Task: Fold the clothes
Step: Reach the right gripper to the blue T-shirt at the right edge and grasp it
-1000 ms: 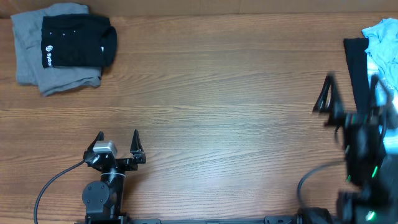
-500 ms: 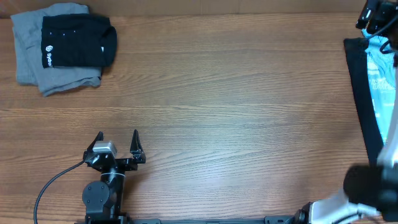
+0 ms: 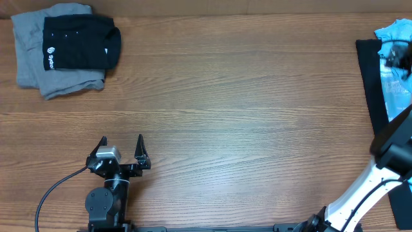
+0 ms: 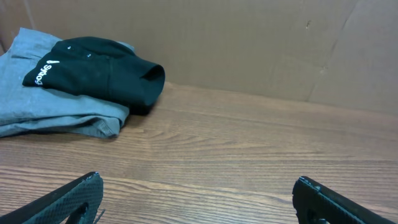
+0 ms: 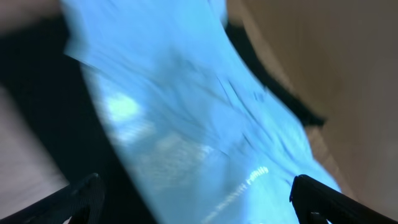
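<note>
Clothes (image 3: 64, 61) lie in two groups on the table (image 3: 225, 96). Nearest us, the left gripper (image 3: 121, 139) (image 4: 196, 180) sits by the near edge, its fingers spread, empty and pointing away. The right arm (image 3: 351, 203) stretches up the right side. The right gripper (image 5: 193, 186), jaws wide, faces the blurred light blue T-shirt (image 5: 186, 124) (image 3: 391, 87), which lies on a black garment (image 3: 367, 77). Farthest left, we see a folded black top (image 3: 80, 42) on a grey garment (image 3: 32, 71).
</note>
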